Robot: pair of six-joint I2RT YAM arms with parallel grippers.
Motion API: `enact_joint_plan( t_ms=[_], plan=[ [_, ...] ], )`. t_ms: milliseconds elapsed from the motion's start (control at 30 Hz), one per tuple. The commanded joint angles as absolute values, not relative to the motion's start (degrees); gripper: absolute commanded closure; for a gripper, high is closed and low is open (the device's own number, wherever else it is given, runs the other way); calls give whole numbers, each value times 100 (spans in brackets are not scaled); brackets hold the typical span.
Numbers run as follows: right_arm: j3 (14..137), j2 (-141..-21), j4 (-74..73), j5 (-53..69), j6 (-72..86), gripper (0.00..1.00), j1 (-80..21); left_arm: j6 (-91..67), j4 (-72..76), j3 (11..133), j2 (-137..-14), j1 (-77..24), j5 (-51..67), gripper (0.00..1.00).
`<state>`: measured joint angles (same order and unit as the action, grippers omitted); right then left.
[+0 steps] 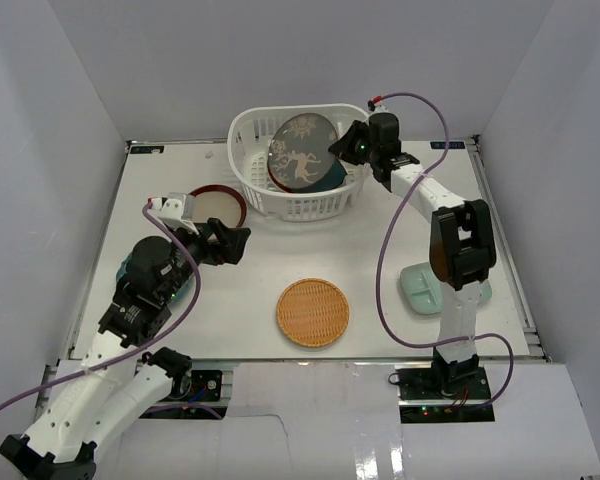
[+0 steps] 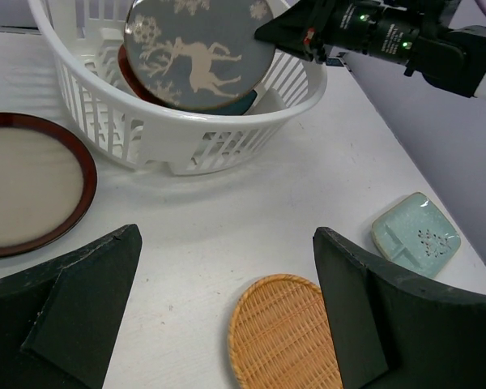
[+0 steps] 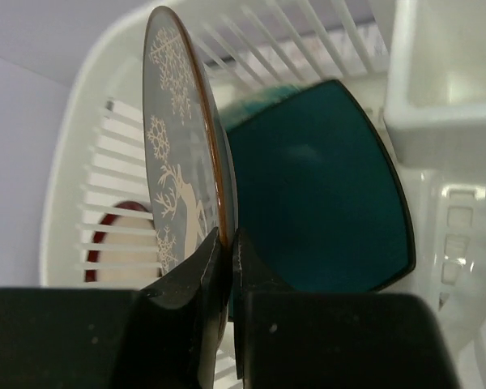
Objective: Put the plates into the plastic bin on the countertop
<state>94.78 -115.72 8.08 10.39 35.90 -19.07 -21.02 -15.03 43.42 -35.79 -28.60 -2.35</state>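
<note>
The white plastic bin stands at the back of the countertop. My right gripper is shut on the rim of the grey deer plate and holds it on edge inside the bin. The right wrist view shows the jaws pinching that plate in front of a dark teal square plate. My left gripper is open and empty above the countertop. A maroon-rimmed cream plate, a tan woven plate and a pale mint plate lie outside the bin.
A teal plate lies mostly hidden under my left arm. The right arm crosses above the mint plate. A red plate shows in the bin behind the deer plate. Pale grey walls enclose the countertop.
</note>
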Motion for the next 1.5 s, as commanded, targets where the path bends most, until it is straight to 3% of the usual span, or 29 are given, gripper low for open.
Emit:
enact_joint_plan(
  t_ms=[0,267,333,367,500,633,867,1000,1133,1167,1233,1267,1367,1467],
  plan=[
    [10256,-11627,1064,941,3516,92,-2030,-2083,-1538,4263,-3612,-2821,-308,2],
    [10143,-11848,853,502,3489,92,-2100,-2109,-1538,4271,-3866,-2830,-422,2],
    [10064,-11848,791,387,3463,78,-2109,-2118,-1547,4289,-3946,-2830,-518,2],
    [10063,-11856,721,352,3463,63,-2109,-2127,-1547,4289,-3990,-2830,-562,2],
    [10037,-11804,563,211,3244,37,-2127,-2223,-1582,4385,-4305,-2830,-720,2],
    [9976,-11576,475,123,2945,22,-2136,-2417,-1617,4535,-4613,-2804,-817,2],
    [9888,-10996,203,201,2488,6,-2153,-2803,-1670,4816,-5131,-2786,-1142,6],
    [9256,-10355,421,588,2391,7,-2258,-2979,-1600,5027,-5545,-2708,-1274,9],
    [8299,-9408,746,984,2285,19,-2784,-3084,-1424,5194,-6133,-2199,-968,16],
    [8045,-9222,851,993,2259,30,-2925,-3128,-1380,5229,-6265,-1997,-775,17],
    [7192,-8705,1071,976,2224,42,-3302,-3295,-1249,5291,-6626,-1365,-188,19],
    [6911,-8536,1316,976,2215,59,-3418,-3331,-1196,5326,-6731,-1127,-11,21],
    [5961,-7920,1624,993,2276,82,-3735,-3428,-1029,5501,-7250,-362,719,26],
    [5310,-7507,1758,1168,2382,84,-3989,-3472,-1002,5800,-7909,341,1062,32]
  ],
)
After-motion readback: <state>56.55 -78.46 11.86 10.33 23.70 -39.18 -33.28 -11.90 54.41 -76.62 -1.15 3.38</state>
